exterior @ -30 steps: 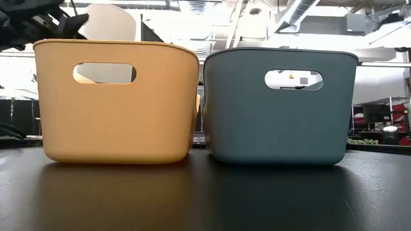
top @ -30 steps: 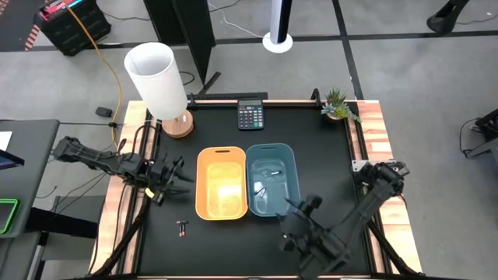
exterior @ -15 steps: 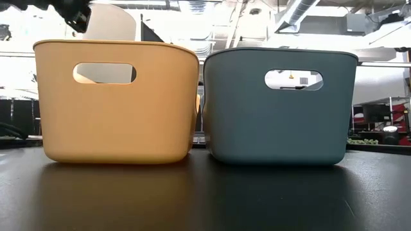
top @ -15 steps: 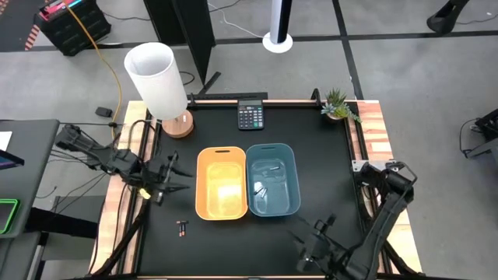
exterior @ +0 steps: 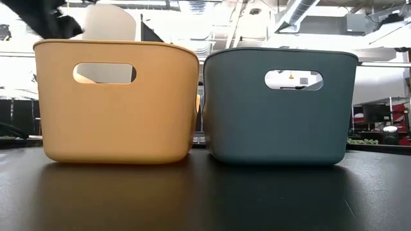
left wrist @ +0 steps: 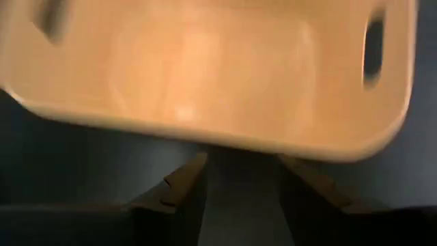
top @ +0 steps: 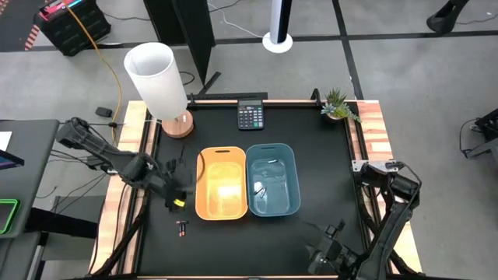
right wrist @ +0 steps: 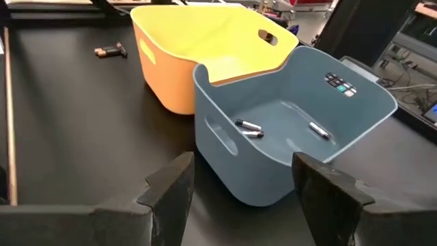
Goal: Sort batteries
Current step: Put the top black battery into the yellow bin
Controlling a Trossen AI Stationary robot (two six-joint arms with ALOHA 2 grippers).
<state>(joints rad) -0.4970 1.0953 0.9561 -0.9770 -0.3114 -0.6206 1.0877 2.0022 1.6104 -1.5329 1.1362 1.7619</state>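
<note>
A dark battery pair with reddish ends (top: 181, 228) lies flat on the black table, near the yellow bin's near-left corner; it also shows in the right wrist view (right wrist: 109, 51). Silvery batteries (right wrist: 249, 129) lie on the floor of the blue bin (top: 272, 180). The yellow bin (top: 222, 183) stands to the left of the blue one, touching it. My left gripper (top: 175, 196) hovers open beside the yellow bin's left wall (left wrist: 205, 137) and holds nothing. My right gripper (right wrist: 246, 184) is open near the table's near edge (top: 331, 250), facing the blue bin from a distance.
A calculator (top: 250, 116), a white lamp on a wooden base (top: 159, 82) and a small plant (top: 338, 105) stand along the far edge. In the low view both bins (exterior: 115, 99) fill the middle, and the left arm (exterior: 48, 19) shows dark above the yellow one.
My left gripper has moved toward the near edge and a little right, closing in on the yellow bin's left wall. My right gripper has drawn back from the blue bin toward the table's near edge. The batteries and bins have stayed put.
</note>
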